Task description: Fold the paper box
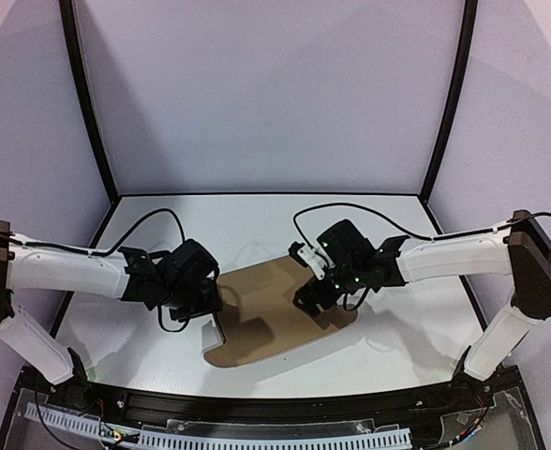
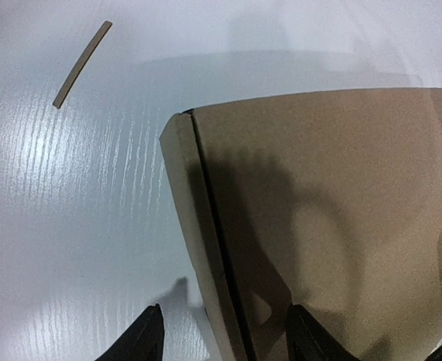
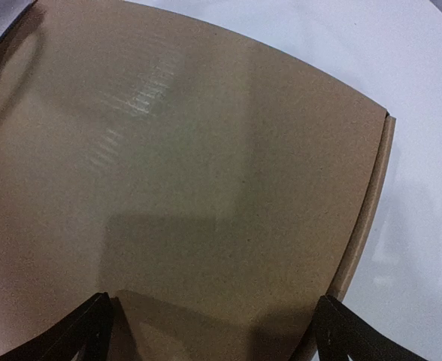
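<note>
left arm: white, reaching in from the near left corner of the bench (image 1: 144,361).
right arm: white, reaching in from the near right corner.
left hand (image 1: 201,300): lowered at the left edge of the paper box (image 1: 266,328), its jaws parted to a middling width. One of its dark fingers (image 2: 149,338) is over bare bench and the other is over the cardboard, so the box's edge runs between them. No clamp on the cardboard shows.
right hand (image 1: 311,298): lowered over the right part of the box with jaws spread wide – one dark finger is above the flat panel, the other over the box's right edge, and nothing is held.
paper box: plain brown cardboard, lying flat on the white bench between the two hands and partly under each.
left side flap (image 2: 202,248): a narrow strip along a dark crease, passing between the left hand's fingers. Whether it is raised off the bench I cannot tell.
right side flap (image 3: 357,218): a thin strip of cardboard along the box's edge, passing under the right hand's outer finger.
cardboard strip (image 2: 82,64): a thin, slightly curved brown sliver, alone on the bench – well beyond the left hand and apart from the box.
</note>
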